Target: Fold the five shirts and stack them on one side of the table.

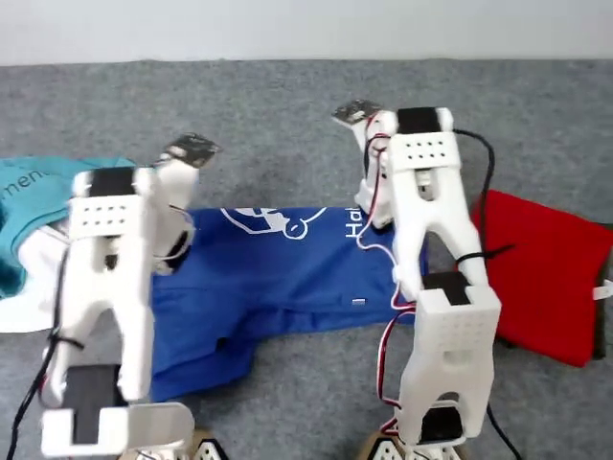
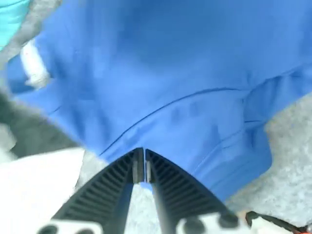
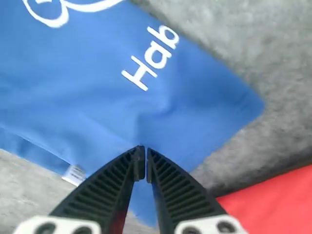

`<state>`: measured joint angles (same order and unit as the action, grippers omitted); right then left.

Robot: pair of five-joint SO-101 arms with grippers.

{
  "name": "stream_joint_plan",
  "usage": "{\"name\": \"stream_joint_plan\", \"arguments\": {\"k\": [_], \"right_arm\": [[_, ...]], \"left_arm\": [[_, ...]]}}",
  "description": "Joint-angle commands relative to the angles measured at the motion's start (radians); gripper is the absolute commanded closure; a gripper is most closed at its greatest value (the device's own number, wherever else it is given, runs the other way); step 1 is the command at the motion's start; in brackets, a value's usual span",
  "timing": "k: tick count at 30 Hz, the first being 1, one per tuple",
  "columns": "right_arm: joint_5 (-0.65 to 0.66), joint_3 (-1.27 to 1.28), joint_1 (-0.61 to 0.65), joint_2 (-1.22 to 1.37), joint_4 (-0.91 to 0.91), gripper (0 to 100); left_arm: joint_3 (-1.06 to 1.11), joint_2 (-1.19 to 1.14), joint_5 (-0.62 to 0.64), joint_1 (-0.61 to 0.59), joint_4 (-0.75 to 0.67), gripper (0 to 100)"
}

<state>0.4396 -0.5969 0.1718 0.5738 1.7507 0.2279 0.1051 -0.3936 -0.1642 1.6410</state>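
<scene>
A blue shirt (image 1: 278,268) with white print lies partly folded across the middle of the grey table. My left gripper (image 2: 140,158) is shut, its tips empty above the blue shirt (image 2: 170,73) near its left edge; in the high view it sits at that left side (image 1: 177,247). My right gripper (image 3: 141,153) is shut and empty above the blue shirt (image 3: 97,112) near its right end, and the fabric lies free below the tips. From above this gripper (image 1: 369,218) is by the white lettering. A folded red shirt (image 1: 541,273) lies at the right.
A teal shirt (image 1: 29,192) and a white shirt (image 1: 24,292) lie bunched at the left edge, close to my left arm. The red shirt (image 3: 273,204) lies just beyond the blue one's right end. Bare grey table (image 1: 287,115) stretches along the back.
</scene>
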Motion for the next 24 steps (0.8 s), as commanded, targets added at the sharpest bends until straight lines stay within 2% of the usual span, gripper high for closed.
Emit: {"name": "stream_joint_plan", "arguments": {"k": [1,6,12,16,20,24], "right_arm": [[-0.031,0.048,0.044,-0.084,0.047,98.3],[-0.031,0.247,0.102,-0.188,0.042,98.3],[-0.031,0.439,0.105,-0.205,-0.019,98.3],[-0.026,0.595,0.053,-0.205,-0.104,98.3],[0.04,0.741,-0.03,-0.208,-0.182,98.3],[0.068,0.761,-0.122,-0.219,-0.177,98.3]], "left_arm": [[-0.005,0.117,-0.008,-0.081,0.031,99],[-0.005,0.198,-0.009,-0.135,0.104,99],[-0.005,0.242,-0.003,-0.187,0.107,99],[-0.005,0.25,-0.003,-0.213,0.109,99],[-0.005,0.256,-0.003,-0.258,0.109,99],[-0.005,0.258,-0.008,-0.301,0.11,99]]}}
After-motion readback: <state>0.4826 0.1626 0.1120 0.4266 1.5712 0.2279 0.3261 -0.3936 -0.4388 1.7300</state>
